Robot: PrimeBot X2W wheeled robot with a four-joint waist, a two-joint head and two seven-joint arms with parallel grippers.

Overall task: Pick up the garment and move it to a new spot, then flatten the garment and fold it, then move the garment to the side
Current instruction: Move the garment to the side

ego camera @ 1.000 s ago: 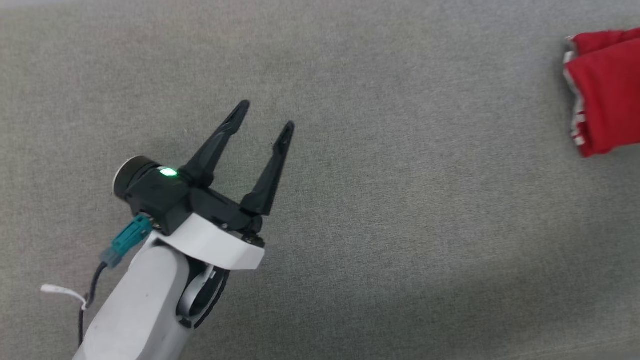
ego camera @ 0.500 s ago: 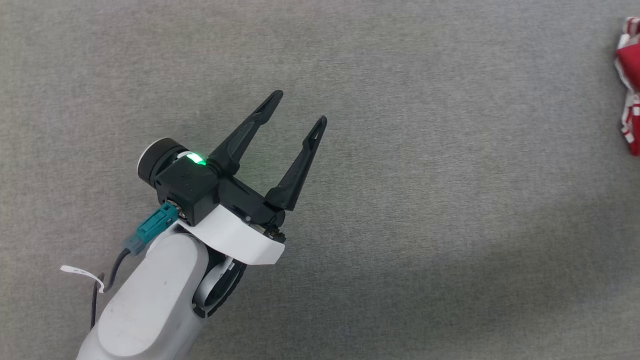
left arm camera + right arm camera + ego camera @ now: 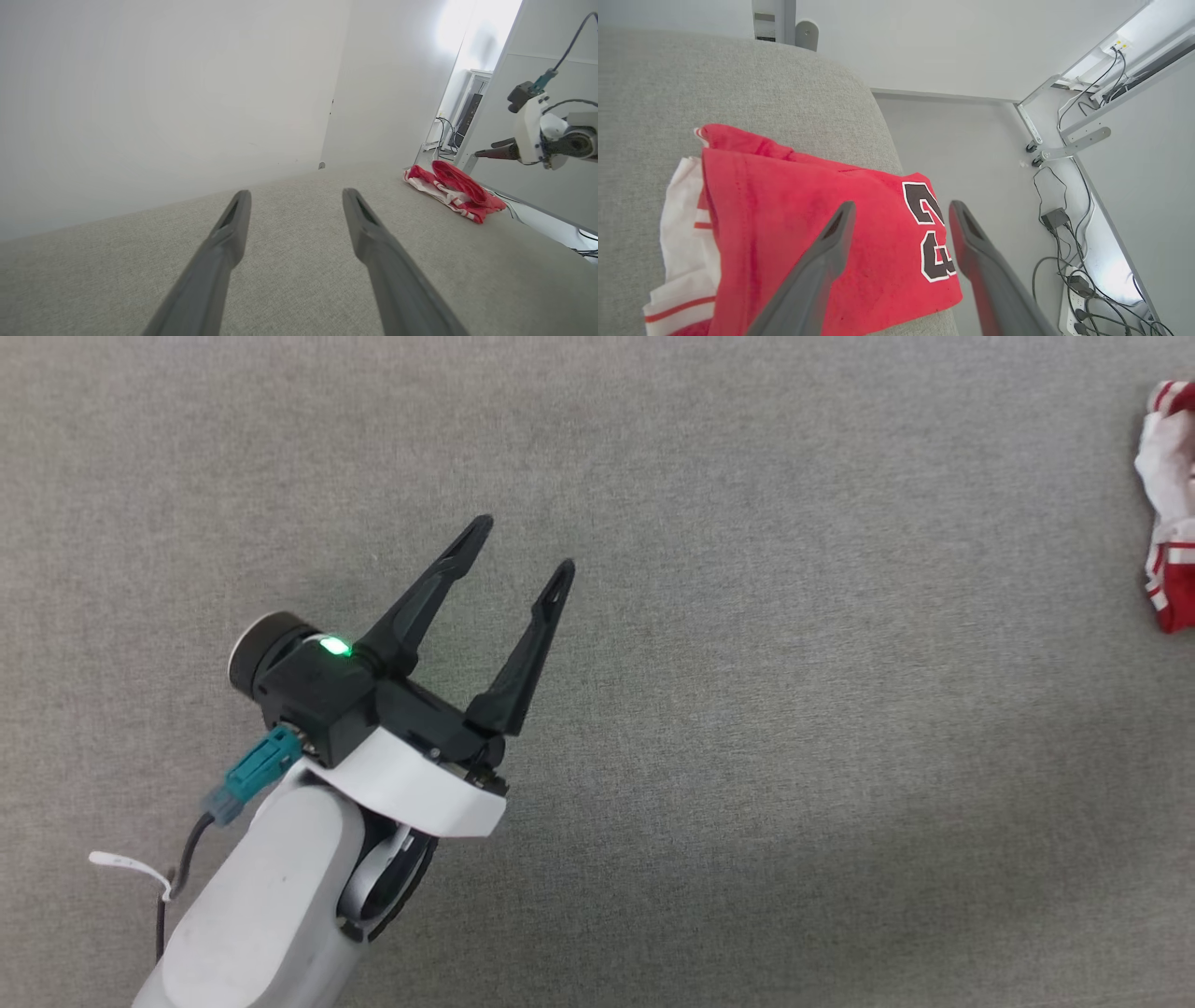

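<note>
The garment (image 3: 784, 224), red with white striped trim and a black "23", lies folded in a bundle at the rounded corner of the grey upholstered surface (image 3: 738, 79). My right gripper (image 3: 902, 205) hovers open just above it, with nothing pinched between its fingers. In the head view only the garment's white and striped edge (image 3: 1167, 504) shows, at the far right. My left gripper (image 3: 523, 546) stands open and empty over bare grey fabric at the lower left, far from the garment. From the left wrist, the garment (image 3: 451, 189) lies ahead to the right, under the right gripper's dark finger (image 3: 495, 150).
Beyond the surface's edge (image 3: 887, 154) the floor drops away, with cables and a power strip (image 3: 1069, 284) and a metal bracket leg (image 3: 1064, 149). A white wall (image 3: 163, 93) rises behind the surface. The wide grey surface (image 3: 794, 709) stretches between the left gripper and the garment.
The head view has shifted. At its right edge the garment's broad red fold has given way to a small white and striped edge. My right gripper has opened.
</note>
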